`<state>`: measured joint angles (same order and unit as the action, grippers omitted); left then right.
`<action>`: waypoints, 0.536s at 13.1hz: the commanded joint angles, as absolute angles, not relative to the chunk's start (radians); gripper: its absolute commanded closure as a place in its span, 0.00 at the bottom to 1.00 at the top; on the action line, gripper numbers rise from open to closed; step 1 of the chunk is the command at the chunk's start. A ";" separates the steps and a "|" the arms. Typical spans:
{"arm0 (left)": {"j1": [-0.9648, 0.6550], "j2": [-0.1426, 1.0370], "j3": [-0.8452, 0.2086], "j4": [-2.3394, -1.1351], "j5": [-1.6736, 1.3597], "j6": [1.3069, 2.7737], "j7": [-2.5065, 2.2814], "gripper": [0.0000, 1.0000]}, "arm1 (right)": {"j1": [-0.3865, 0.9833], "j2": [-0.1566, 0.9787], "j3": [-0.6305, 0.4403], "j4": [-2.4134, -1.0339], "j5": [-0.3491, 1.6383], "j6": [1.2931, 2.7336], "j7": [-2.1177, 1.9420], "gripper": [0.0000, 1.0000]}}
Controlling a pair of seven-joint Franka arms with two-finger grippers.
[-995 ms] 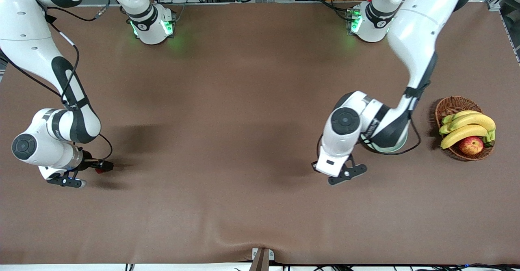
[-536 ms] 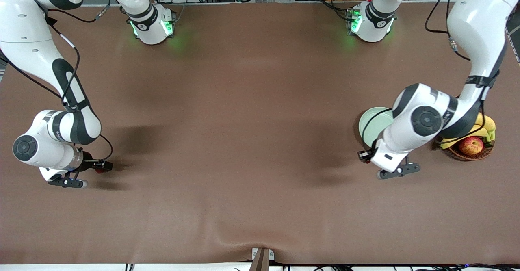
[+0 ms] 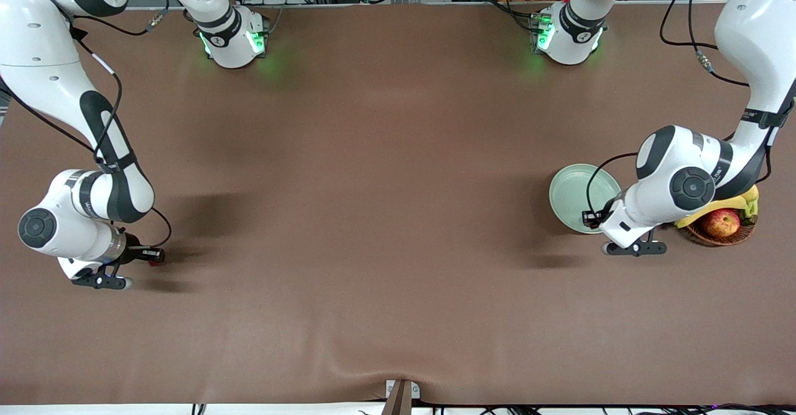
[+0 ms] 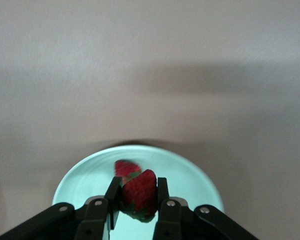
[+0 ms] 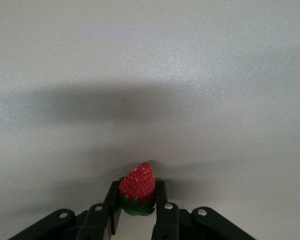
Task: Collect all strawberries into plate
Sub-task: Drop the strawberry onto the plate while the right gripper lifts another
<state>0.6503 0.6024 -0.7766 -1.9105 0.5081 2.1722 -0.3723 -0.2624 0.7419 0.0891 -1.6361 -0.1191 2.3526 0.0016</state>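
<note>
My left gripper is shut on a red strawberry with a green top and holds it over the pale mint-green plate. A second strawberry lies on the plate just past the held one. In the front view the left gripper is over the plate's edge nearest the camera. My right gripper is shut on a third strawberry, low over the bare table. In the front view the right gripper is at the right arm's end of the table.
A brown wicker basket with bananas and a red-yellow apple stands beside the plate toward the left arm's end, partly covered by the left arm. The brown table stretches between the two grippers.
The left arm has swung toward the basket end, uncovering the plate. Its gripper now hangs over the plate's edge. The right gripper has hardly moved.
</note>
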 commanded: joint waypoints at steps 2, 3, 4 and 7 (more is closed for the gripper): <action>0.712 0.571 -0.785 -1.982 0.529 2.183 -0.304 0.99 | -0.262 0.721 0.107 -1.611 -0.135 2.347 -0.063 1.00; 0.715 0.572 -0.785 -1.983 0.529 2.183 -0.304 0.85 | -0.259 0.707 0.115 -1.609 -0.135 2.345 -0.086 1.00; 0.719 0.572 -0.785 -1.985 0.529 2.183 -0.305 0.62 | -0.250 0.695 0.117 -1.609 -0.133 2.348 -0.121 1.00; 0.724 0.571 -0.782 -1.982 0.529 2.183 -0.319 0.00 | -0.181 0.644 0.118 -1.611 -0.127 2.349 -0.198 1.00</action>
<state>0.7084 0.6023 -0.7767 -1.9592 0.5084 2.1735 -0.3084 -0.2252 0.6984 0.1175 -1.5931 -0.1201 2.3557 -0.1545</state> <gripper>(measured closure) 0.564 0.687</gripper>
